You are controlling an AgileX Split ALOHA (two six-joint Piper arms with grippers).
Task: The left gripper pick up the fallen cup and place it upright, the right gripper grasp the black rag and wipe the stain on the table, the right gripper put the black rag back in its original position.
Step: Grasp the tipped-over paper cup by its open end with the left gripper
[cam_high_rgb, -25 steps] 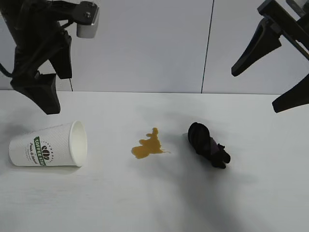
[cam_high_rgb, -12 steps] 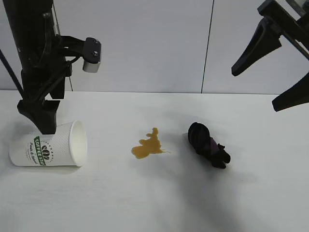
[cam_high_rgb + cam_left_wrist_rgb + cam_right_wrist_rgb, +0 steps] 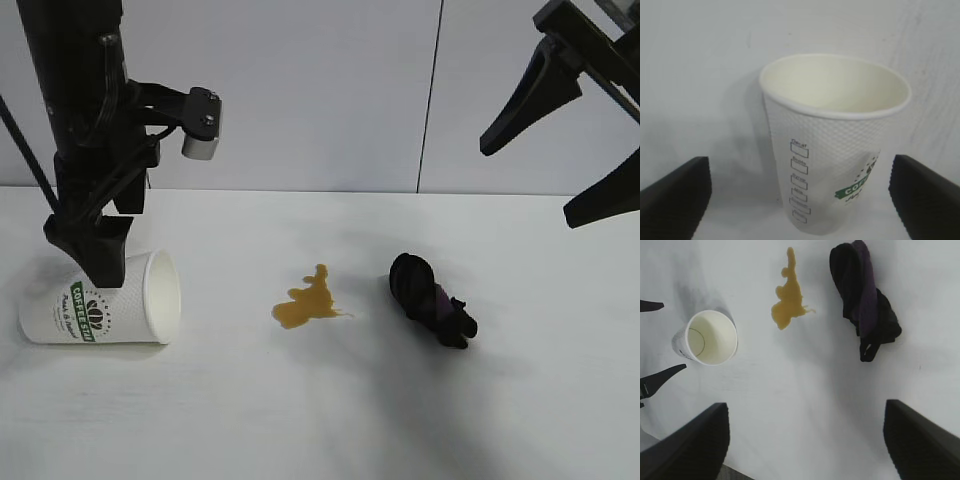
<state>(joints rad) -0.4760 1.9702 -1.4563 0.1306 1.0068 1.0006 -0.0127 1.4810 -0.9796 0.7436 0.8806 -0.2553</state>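
The white cup (image 3: 100, 302) lies on its side at the left of the table (image 3: 300, 420), mouth toward the stain. My left gripper (image 3: 100, 268) points down right over the cup's middle. In the left wrist view the cup (image 3: 835, 145) lies between the spread fingers (image 3: 675, 195), and the gripper (image 3: 799, 165) is open with nothing held. The amber stain (image 3: 305, 300) is at the table's centre, and the black rag (image 3: 432, 300) lies bunched to its right. My right gripper (image 3: 528, 188) hangs high at the right, open and empty. The right wrist view shows the gripper (image 3: 806, 407), cup (image 3: 710, 337), stain (image 3: 787, 295) and rag (image 3: 865, 300).
A grey panelled wall (image 3: 320, 90) stands behind the table. The left gripper's fingertips (image 3: 665, 376) show on either side of the cup in the right wrist view.
My left gripper has come down, from above the cup to right over it. The right arm, cup, stain and rag have not moved.
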